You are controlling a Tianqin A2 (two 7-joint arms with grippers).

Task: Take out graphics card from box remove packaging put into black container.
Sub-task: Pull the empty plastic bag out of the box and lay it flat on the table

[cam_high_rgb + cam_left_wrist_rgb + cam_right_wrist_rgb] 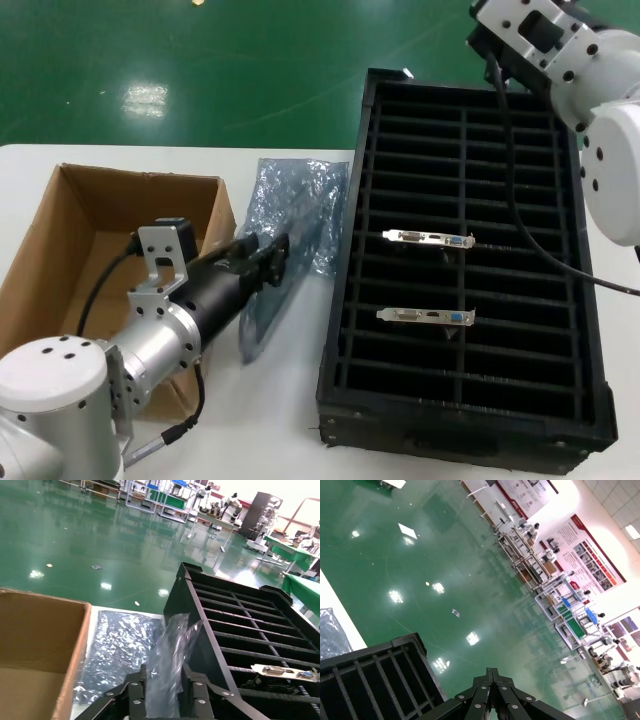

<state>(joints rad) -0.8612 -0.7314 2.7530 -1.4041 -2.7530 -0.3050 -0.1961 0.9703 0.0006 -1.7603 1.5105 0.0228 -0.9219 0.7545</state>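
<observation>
Letting go of a crinkly translucent bluish plastic bag (pixel 262 300), the left claw (pixel 272 262) hovers between the brown cardboard box (pixel 95 245) and the long black slotted tray (pixel 585 330) on the white desk (pixel 265 430). Two silver-bracketed graphics cards (pixel 428 238) sit in tray slots. The right claw (pixel 492 692), fingers together and empty, hangs beyond the tray's far end.

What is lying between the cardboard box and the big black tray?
Crinkly plastic bags lie on the table between the box and the tray, seen in the head view. The left pincer is letting go of one.
</observation>
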